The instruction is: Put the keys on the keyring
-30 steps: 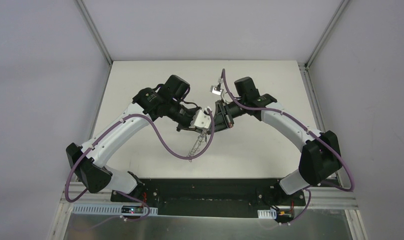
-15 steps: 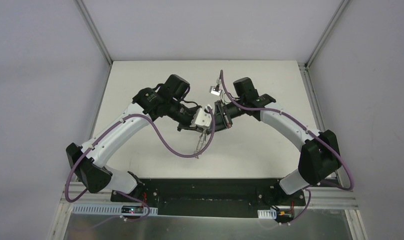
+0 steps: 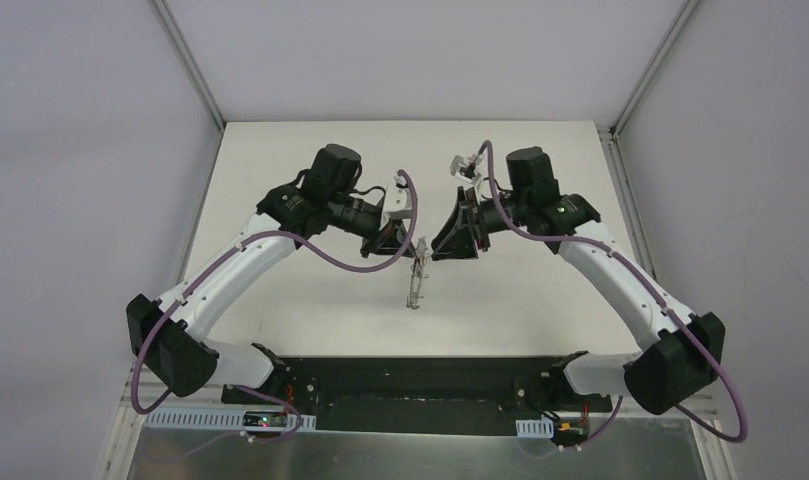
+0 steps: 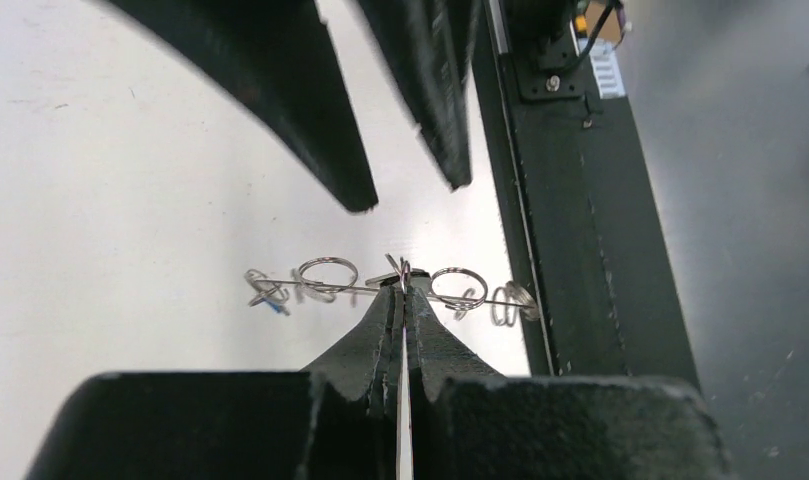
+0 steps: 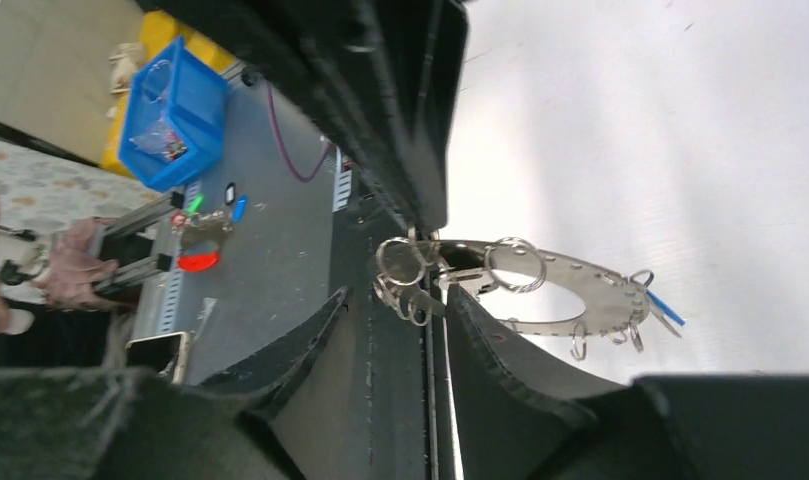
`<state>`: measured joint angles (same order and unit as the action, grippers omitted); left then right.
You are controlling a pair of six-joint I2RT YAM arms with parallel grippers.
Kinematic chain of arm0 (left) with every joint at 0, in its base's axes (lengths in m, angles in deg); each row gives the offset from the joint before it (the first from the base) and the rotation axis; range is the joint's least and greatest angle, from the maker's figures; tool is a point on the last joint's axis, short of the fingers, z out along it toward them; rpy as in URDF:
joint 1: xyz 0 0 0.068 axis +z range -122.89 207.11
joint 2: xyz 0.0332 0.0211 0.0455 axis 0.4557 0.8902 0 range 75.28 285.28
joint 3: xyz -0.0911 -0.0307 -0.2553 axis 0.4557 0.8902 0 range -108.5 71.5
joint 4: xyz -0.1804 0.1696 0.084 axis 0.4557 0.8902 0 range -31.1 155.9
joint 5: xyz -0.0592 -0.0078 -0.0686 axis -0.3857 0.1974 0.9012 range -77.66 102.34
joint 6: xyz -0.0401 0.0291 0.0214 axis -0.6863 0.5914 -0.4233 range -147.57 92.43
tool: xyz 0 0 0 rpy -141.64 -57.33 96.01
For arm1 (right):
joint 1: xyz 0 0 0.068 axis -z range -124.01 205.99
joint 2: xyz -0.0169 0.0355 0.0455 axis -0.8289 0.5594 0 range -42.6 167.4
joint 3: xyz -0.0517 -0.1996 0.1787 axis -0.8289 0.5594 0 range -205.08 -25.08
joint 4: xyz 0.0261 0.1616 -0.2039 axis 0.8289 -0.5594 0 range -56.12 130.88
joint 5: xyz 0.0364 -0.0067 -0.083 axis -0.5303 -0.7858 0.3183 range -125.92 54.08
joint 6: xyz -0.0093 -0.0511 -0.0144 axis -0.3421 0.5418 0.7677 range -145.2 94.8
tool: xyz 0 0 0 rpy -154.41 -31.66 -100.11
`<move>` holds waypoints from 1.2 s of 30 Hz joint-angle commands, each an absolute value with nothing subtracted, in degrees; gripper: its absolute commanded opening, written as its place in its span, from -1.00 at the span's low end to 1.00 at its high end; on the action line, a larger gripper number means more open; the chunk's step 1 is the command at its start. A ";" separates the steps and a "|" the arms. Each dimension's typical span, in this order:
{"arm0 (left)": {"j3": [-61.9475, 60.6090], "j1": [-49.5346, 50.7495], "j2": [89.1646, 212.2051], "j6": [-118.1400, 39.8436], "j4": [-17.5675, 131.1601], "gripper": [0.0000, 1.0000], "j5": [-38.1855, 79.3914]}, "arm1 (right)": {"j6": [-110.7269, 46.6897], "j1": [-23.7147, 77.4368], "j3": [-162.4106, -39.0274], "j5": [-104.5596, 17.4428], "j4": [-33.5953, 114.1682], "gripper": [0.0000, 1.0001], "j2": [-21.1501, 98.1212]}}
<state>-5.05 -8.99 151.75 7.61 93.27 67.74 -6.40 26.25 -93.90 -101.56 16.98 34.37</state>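
The left gripper (image 4: pixel 402 292) was clamped on the keyring (image 5: pixel 580 287), which hung in mid-air, edge-on, running 12 to 6 in the top view. The right gripper (image 5: pixel 398 298), jaws apart and empty, sat just beside its top at 3 o'clock.

We are holding both arms arched inward — our left tool (image 4: pixel 402 290) is pinching tight, our right tool (image 5: pixel 400 300) is standing spread apart.

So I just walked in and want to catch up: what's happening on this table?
The left claw is shut on the keyring, holding it above the table. The right claw is open, straddling wire loops at the ring's near edge. A blue-headed key shows at its far edge.
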 commanded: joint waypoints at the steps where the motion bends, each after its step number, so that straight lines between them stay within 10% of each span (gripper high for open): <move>1: -2.04 -7.76 149.25 -7.85 78.58 -1.00 73.45 | -0.93 27.31 -95.79 -99.44 14.32 -0.16 28.66; 23: 6.79 -7.08 149.40 -36.65 47.88 -1.00 76.15 | -1.65 27.65 -95.44 -92.82 16.45 -0.29 27.82; 36: 7.08 -6.99 149.86 -36.75 47.48 -1.00 76.02 | -3.51 27.61 -96.08 -95.73 17.80 -0.97 29.09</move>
<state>6.86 -7.61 151.61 -35.93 51.41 73.84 -3.53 27.45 -94.62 -93.89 16.17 29.24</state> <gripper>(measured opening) 0.007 0.054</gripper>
